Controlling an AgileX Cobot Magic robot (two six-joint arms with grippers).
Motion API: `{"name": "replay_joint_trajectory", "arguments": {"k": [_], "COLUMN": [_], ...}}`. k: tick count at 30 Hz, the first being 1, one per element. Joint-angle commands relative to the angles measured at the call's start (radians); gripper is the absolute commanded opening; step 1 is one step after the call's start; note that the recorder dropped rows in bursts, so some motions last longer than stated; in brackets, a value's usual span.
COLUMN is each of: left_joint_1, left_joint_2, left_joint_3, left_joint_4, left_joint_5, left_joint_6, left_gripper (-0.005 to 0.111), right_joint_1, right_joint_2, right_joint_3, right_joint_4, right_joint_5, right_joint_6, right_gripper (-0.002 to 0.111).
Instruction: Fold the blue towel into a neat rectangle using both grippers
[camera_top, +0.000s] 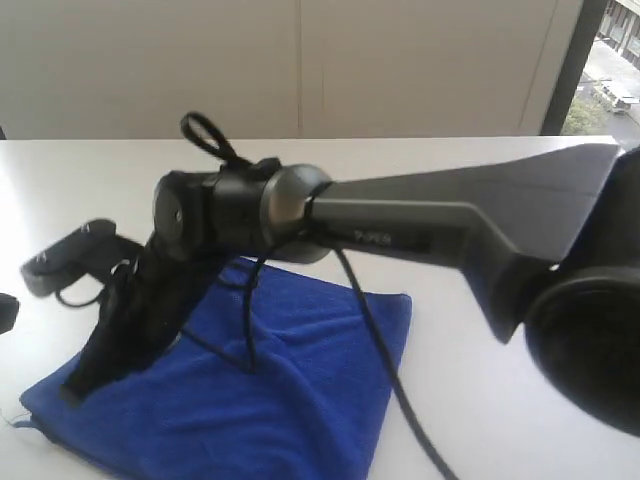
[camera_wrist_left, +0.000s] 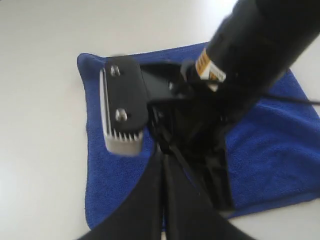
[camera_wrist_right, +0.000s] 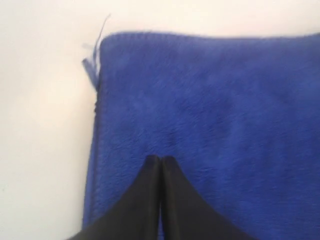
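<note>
The blue towel (camera_top: 300, 380) is lying on the white tabletop (camera_top: 480, 400) beneath an arm (camera_top: 420, 215). The left gripper (camera_wrist_left: 162, 152) is hovering off to the side of the towel, fingers clenched together. The right gripper (camera_wrist_right: 160, 161) is also clenching its fingers over it (near a frayed corner (camera_wrist_right: 92, 65)).

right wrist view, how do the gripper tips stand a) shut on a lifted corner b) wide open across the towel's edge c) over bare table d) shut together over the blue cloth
d: the right gripper is shut to a point over the flat blue towel, whose frayed corner lies apart from it.
</note>
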Motion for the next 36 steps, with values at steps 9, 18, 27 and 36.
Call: {"name": "replay_joint_trajectory", "arguments": {"k": [9, 18, 27, 36], "left_joint_1": [0.004, 0.004, 0.004, 0.004], "left_joint_2": [-0.005, -0.005, -0.005, -0.005], "left_joint_3": [0.009, 0.009, 0.009, 0.009], "left_joint_4": [0.007, 0.013, 0.018, 0.020], "left_joint_5": [0.002, -0.013, -0.013, -0.011], "left_joint_6": [-0.012, -0.012, -0.012, -0.012], "left_gripper": [0.000, 0.000, 0.000, 0.000], "right_joint_1": [-0.331, -0.392, -0.412, -0.543], "right_joint_2": [-0.017, 0.098, 0.134, 0.156], "right_joint_3": [-0.026, -0.026, -0.026, -0.026], "right_joint_4": [-0.084, -0.075, -0.456, -0.572], "right_joint_5": [0.057, 0.108, 0.141, 0.302], "right_joint_6": [0.022, 0.029, 0.341, 0.417], "right_gripper": [0.000, 0.000, 0.000, 0.000]}}
